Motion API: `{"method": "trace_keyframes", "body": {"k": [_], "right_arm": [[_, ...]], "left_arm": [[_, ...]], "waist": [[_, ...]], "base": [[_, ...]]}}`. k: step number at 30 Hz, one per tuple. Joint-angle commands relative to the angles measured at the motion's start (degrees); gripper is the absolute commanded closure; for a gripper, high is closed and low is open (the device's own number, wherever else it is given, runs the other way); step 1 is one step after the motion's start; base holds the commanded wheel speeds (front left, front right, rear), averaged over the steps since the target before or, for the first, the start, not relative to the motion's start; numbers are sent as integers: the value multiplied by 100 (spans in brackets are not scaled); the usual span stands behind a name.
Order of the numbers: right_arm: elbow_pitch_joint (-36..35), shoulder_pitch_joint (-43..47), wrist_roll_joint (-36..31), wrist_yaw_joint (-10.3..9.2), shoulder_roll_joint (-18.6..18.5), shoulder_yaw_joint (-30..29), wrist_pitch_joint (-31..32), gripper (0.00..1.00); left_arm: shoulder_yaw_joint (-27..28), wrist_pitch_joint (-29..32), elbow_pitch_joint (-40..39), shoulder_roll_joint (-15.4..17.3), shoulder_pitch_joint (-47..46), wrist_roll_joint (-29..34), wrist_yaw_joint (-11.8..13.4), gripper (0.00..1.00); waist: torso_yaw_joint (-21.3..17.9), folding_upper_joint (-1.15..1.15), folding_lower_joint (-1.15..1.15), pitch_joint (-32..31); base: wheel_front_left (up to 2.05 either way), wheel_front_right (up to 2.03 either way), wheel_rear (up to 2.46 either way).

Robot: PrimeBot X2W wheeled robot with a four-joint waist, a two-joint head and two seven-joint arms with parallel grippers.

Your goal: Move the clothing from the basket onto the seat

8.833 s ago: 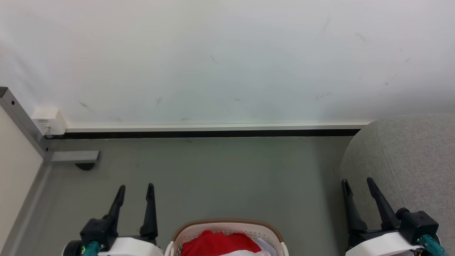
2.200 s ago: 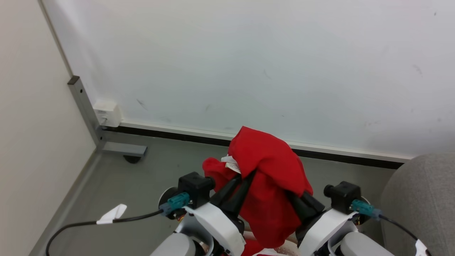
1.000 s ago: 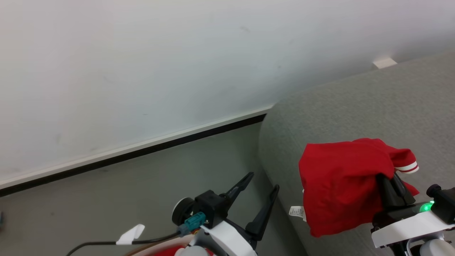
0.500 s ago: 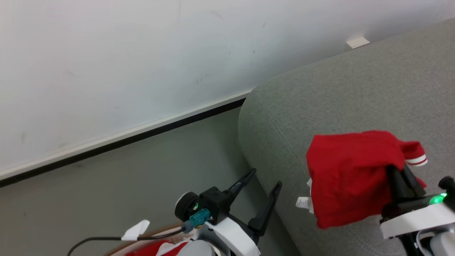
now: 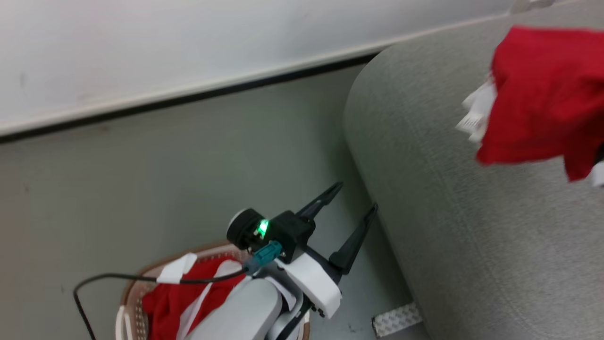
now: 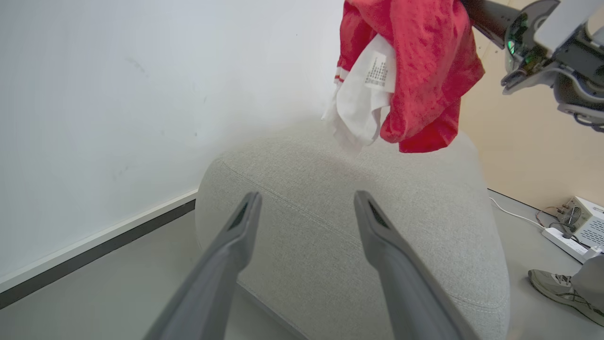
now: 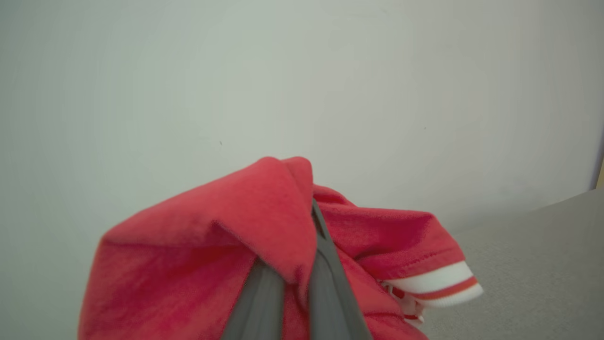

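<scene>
A red garment [image 5: 542, 89] with a white label [image 5: 475, 115] hangs above the grey seat [image 5: 472, 212]. My right gripper [image 7: 309, 236] is shut on it, with red fabric draped over both fingers and a white-banded cuff [image 7: 443, 283] hanging to the right. In the left wrist view the garment [image 6: 420, 71] dangles clear of the seat [image 6: 354, 236]. My left gripper [image 5: 357, 196] stands open and empty beside the seat's left edge, over the floor. Below it the basket [image 5: 125, 302] holds more red clothing [image 5: 165, 307]. The left gripper [image 6: 306, 196] points at the seat.
A white wall with a dark skirting [image 5: 188, 99] runs behind the floor and seat. A pale, patterned metal-like bar [image 5: 396, 318] lies on the floor by the seat. A person's shoe [image 6: 557, 288], a power strip [image 6: 568, 241] and a white box [image 6: 585, 219] sit beyond the seat.
The head camera has tipped down, bringing the basket into view. My right gripper has carried the red garment farther over the seat, away from the left gripper, which stays open.
</scene>
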Motion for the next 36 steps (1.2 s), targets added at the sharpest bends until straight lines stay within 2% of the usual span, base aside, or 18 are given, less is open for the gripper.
{"method": "trace_keyframes", "body": {"k": [1,8,13,18,21,27,28,30,36], "right_arm": [[216,-347,63,-12,-115,-128,-68,100],[1487,-1474,-163,-12,-518,-616,-189,100],[2147,-1924,-517,-12,-788,-663,-195,100],[3226,-2172,-1163,-12,-1068,-408,-137,100],[3823,-2198,-1256,-12,-1088,-289,69,100],[4262,-2120,-1267,-12,-910,96,210,98],[4288,-2100,-1261,-12,-878,155,212,73],[4326,-2061,-1264,-12,-874,292,222,0],[4279,-1836,-1193,-12,-893,871,479,0]], "left_arm": [[4,36,-48,86,-143,94,-22,0],[-82,124,-216,128,-475,238,-36,0],[-94,95,-256,89,-627,281,-14,0],[-126,12,-191,-9,-718,243,-7,0],[-133,-47,-119,-40,-714,194,-24,0],[-79,-120,23,-44,-626,103,-9,0],[-62,-124,49,-39,-605,82,-3,0],[-48,-151,85,-38,-556,55,-11,0],[-13,-194,251,-32,-258,-119,-71,0]], "waist": [[414,0,-1,706],[918,0,-1,1524],[1164,0,-1,1839],[1416,0,-1,1996],[1479,0,-1,1970],[1394,0,-1,1719],[1364,0,-1,1656],[1309,0,-1,1496],[1173,0,-1,646]], "base": [[0,0,0],[0,0,0],[0,0,0],[0,0,0],[0,0,0],[0,0,0],[0,0,0],[0,0,0],[0,0,0]]}}
